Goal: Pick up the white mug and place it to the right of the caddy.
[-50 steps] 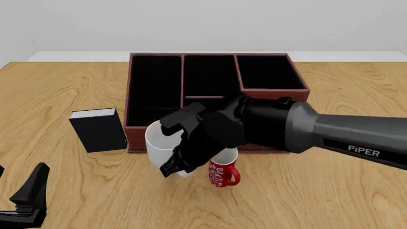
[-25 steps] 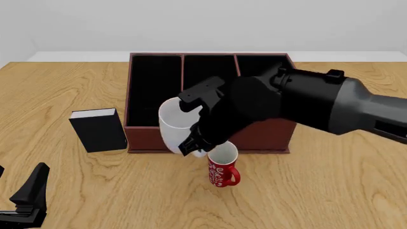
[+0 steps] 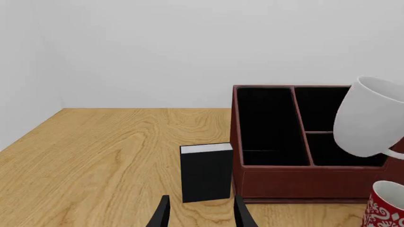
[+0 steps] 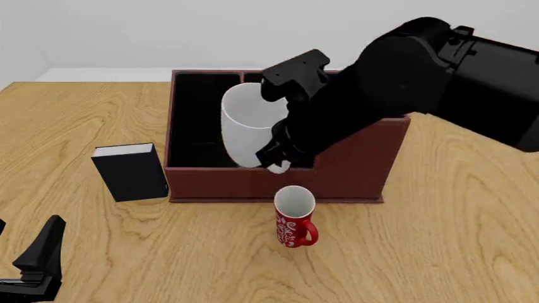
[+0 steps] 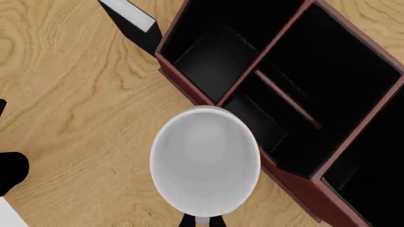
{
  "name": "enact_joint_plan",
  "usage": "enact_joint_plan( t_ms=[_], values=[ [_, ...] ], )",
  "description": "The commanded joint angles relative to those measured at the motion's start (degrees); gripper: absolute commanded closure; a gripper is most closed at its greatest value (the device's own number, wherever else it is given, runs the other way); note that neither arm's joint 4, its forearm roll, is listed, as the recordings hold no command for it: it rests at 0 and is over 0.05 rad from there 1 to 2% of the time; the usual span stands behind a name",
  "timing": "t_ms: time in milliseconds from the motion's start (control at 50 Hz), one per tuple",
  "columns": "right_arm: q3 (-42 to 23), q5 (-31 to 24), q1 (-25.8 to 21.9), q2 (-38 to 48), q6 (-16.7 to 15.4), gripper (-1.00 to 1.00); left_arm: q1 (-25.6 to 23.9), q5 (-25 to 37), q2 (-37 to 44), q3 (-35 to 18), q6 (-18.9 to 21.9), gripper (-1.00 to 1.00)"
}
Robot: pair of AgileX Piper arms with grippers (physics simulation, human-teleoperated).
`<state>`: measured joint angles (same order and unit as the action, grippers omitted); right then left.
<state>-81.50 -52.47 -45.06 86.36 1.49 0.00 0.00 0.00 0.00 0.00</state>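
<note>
White mug (image 4: 248, 126), tilted and lifted clear of the table, hangs over the caddy (image 4: 202, 183) near its front wall, grasped by the right gripper (image 4: 282, 154). Red mug (image 4: 295, 218) stands before the caddy; black box (image 4: 130, 172) at its left. Left gripper (image 3: 200, 215) rests low, fingers parted, empty.

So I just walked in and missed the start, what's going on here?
The right claw holds the white mug by its handle side, lifted and tilted above the front of the caddy. A red mug and a small black box stand on the table. The left claw rests low, open and empty. The mug isn't yet placed right of the caddy.
</note>
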Motion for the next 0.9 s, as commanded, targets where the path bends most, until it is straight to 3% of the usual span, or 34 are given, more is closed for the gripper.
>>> enact_joint_plan(
  t_ms=[20, 400, 900],
  values=[
    [-1.05, -1.59, 1.5, -2.47, -0.2, 1.0, 0.0, 0.0, 0.0, 0.0, 0.0, -1.0],
    [4.5, -4.39, 9.72, -12.0, -3.04, 1.0, 0.0, 0.0, 0.0, 0.0, 0.0, -1.0],
    [10.48, -4.8, 12.34, -19.55, -2.14, 1.0, 0.0, 0.0, 0.0, 0.0, 0.0, -1.0]
  ],
)
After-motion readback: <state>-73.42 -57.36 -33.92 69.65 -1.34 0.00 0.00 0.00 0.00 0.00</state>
